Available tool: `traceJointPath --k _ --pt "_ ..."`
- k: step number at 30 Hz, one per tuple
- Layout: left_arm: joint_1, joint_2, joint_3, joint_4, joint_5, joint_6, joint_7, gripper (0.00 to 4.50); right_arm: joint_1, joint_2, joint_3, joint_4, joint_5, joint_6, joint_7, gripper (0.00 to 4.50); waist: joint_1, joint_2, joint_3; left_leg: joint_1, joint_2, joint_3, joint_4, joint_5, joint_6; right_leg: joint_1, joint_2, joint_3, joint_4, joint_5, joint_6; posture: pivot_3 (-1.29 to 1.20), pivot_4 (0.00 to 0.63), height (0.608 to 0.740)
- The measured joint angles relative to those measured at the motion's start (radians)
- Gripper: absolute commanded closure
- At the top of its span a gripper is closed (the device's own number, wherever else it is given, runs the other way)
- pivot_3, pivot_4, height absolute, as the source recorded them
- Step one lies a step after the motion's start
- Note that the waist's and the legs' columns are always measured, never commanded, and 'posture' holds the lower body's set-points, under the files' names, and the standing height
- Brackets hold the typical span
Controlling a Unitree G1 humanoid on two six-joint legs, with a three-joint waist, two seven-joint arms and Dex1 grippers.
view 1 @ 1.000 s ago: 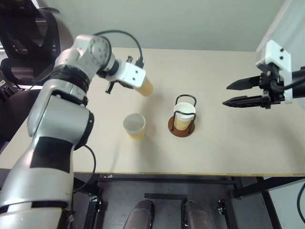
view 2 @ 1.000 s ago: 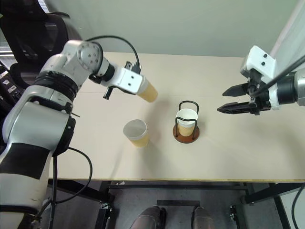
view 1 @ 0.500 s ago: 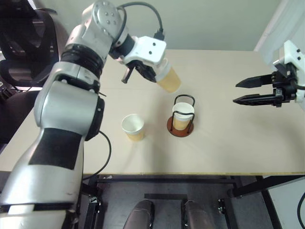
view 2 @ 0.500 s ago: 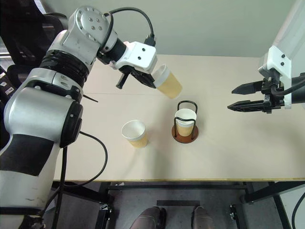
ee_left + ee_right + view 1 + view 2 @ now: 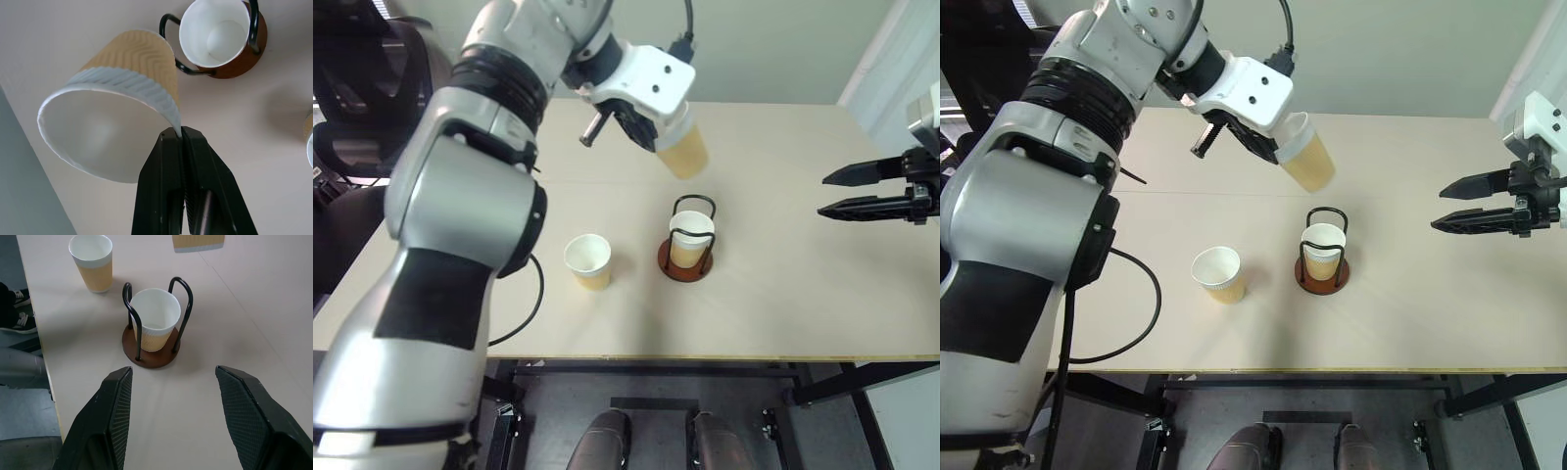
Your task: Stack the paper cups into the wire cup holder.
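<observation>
While my left jaws [image 5: 182, 134] are clenched on the rim wall of a paper cup [image 5: 682, 149], one finger inside and one outside, the cup hangs tilted in the air, just behind & above the wire cup holder [image 5: 686, 253]. I judge that pinch keeps the tapered base free to drop in. The holder stands mid tabletop [image 5: 783, 294] w/ one cup [image 5: 690, 238] already seated upright between its black loops, base on the reddish disc. A third cup [image 5: 588, 260] stands upright on the tabletop, near the holder, apart from it, on my left. My right jaws [image 5: 871, 192] are released, empty, well off to the right, prob. parked to leave room.
</observation>
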Motion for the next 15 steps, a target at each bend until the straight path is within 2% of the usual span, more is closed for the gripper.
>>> traceJointPath --k 8,15 --pt "-0.002 -0.027 -0.121 0.014 -0.113 -0.029 -0.001 4.39 0.012 -0.016 -0.01 -0.023 0.009 0.024 0.007 1.8 0.002 0.001 0.0 0.0 0.0 -0.001 0.005 -0.002 0.001 0.002 0.003 -0.001 0.0 0.0 0.002 0.0 0.15 0.74" --pt "0.002 -0.02 -0.295 -0.029 -0.242 -0.056 -0.001 4.39 0.025 -0.026 -0.015 -0.04 0.02 0.034 0.007 1.8 0.008 0.001 0.0 0.0 0.0 -0.003 0.012 -0.005 0.003 0.007 0.001 -0.001 0.0 0.0 0.002 0.0 0.15 0.74"
